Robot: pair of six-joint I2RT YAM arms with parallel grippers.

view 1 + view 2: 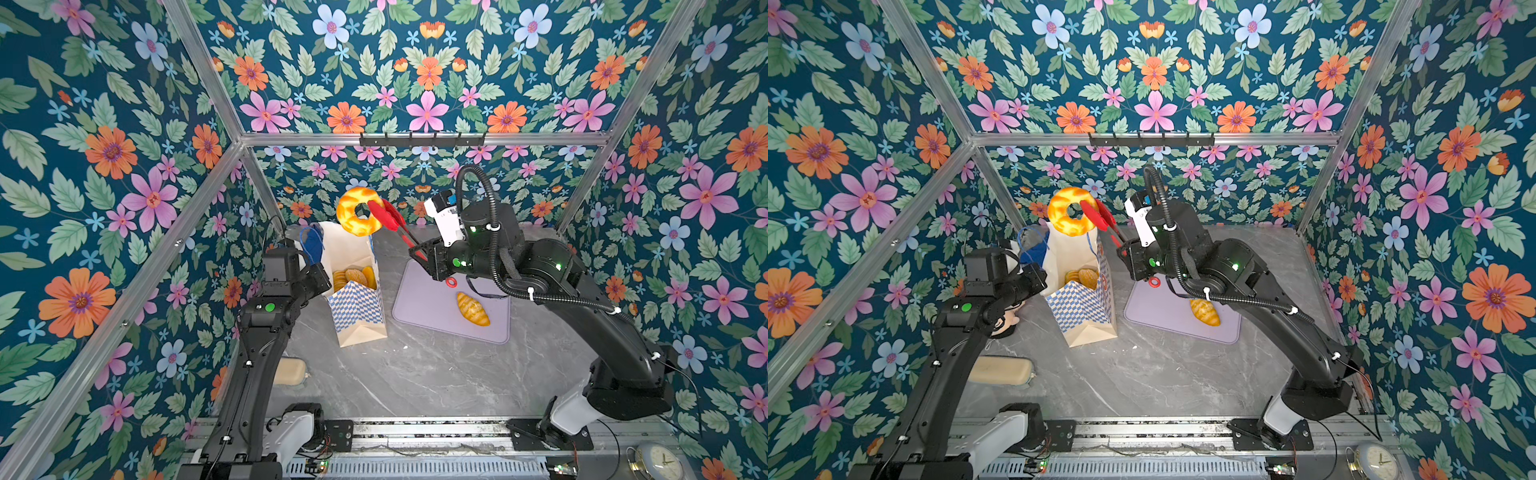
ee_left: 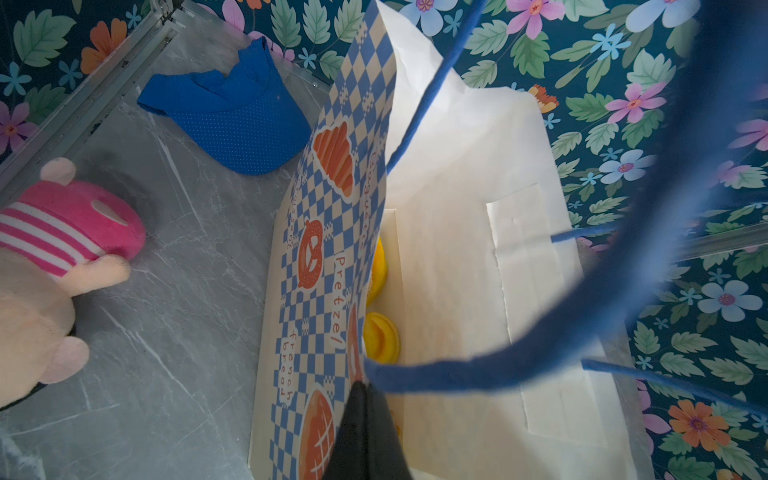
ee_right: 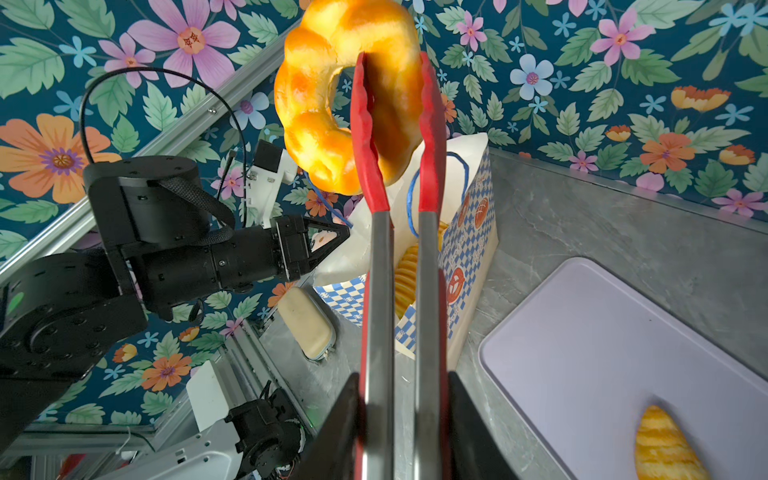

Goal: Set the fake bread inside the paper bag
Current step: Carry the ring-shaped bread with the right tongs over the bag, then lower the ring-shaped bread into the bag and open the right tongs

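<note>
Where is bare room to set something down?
Free: grey marble tabletop between checkered paper bag, lilac mat and front metal rail; most of the mat around the golden bread loaf. Crowded: beside the bag, blue cap and pink-striped plush doll.

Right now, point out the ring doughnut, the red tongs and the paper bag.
ring doughnut point(image 1: 345, 214): in a top view, its left arc.
red tongs point(image 3: 365, 137): right wrist view, one red tip.
paper bag point(image 1: 356, 307): in a top view, checkered front wall.
</note>
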